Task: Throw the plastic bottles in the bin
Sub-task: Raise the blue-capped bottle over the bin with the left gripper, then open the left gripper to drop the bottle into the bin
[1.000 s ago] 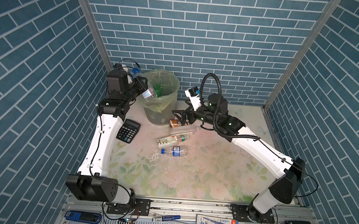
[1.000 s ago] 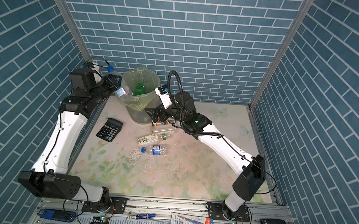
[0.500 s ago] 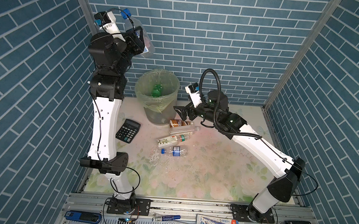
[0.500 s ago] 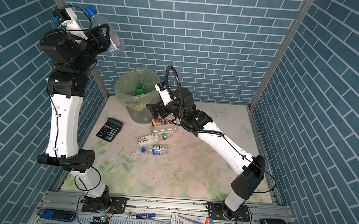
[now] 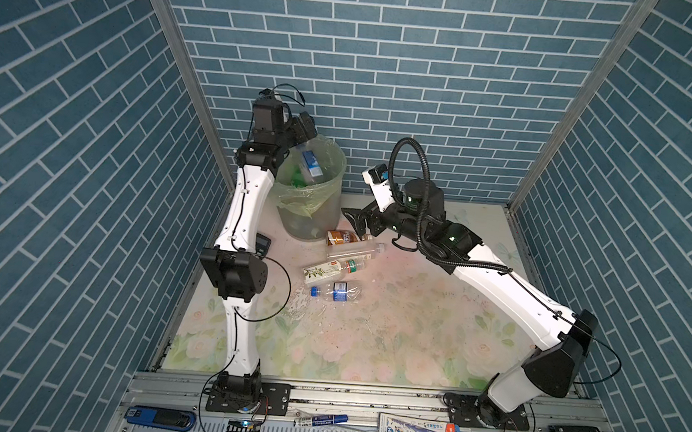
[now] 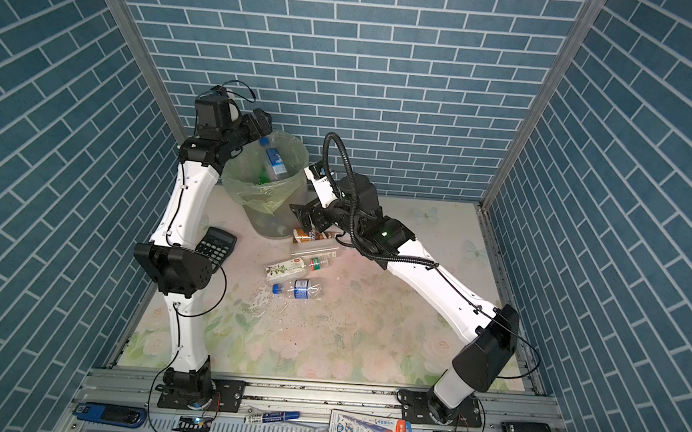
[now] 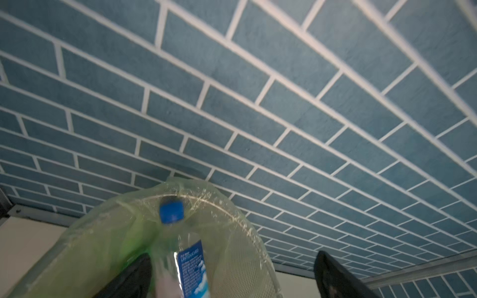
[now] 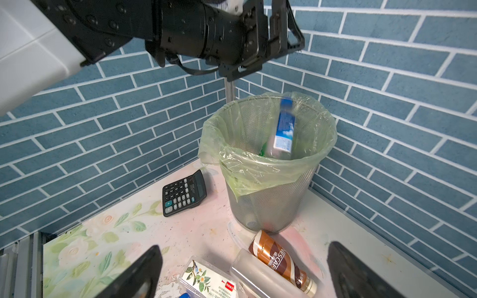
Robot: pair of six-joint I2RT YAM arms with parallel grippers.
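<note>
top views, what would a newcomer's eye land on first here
A blue-labelled bottle, seemingly mid-drop, is in the mouth of the green-lined bin, just below the open left end effector. Beside the bin, the right end effector hangs open above a brown bottle lying on the table.

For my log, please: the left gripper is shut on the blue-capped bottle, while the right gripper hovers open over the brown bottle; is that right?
Not quite: the left gripper is open, and the blue-capped bottle is loose inside the bin, as the right wrist view shows. The rest holds.
</note>
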